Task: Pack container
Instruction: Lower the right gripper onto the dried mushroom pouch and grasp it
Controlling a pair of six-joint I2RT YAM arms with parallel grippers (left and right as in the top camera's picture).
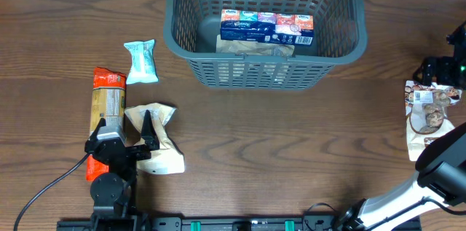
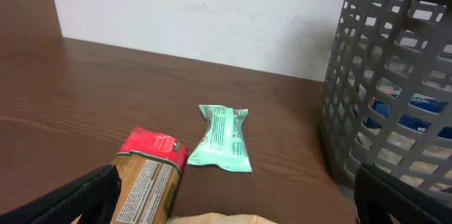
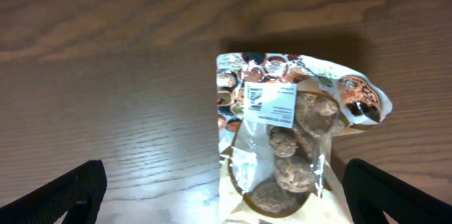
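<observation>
Four packets lay loose on the table; two more items were already packed.

Item 1. Container: dark grey lattice basket, upright at the far middle of the table. It held a tissue multipack resting on a beige packet, with bare floor to either side of them.

Item 2. Left gripper: fingers spread wide, nothing between them, well above a cream pouch and just beside a long red-ended packet. It did not touch the pouch; contact with the long packet could not be told. A teal packet lay beyond, near the container's left corner but apart from it.

Item 3. Right gripper: fingers spread wide and empty, poised above a windowed cookie pouch at the table's right edge, well apart from the container.

Handling note, as a judgement: the step in hand appeared to be the pickup of the cookie pouch.
- The pouch lay slightly crooked with one corner curled, and the fingers stood clear of it only on the left.
- Centre over the pouch's body, not the curled corner, and descend straight.
- Close across the narrow width, firmly enough to lift the film without crushing the cookies.
- Carry it high enough to clear the thick rim, and release over the bare floor beside the tissue multipack.
- Keep the left arm still until the right has cleared the container.
</observation>
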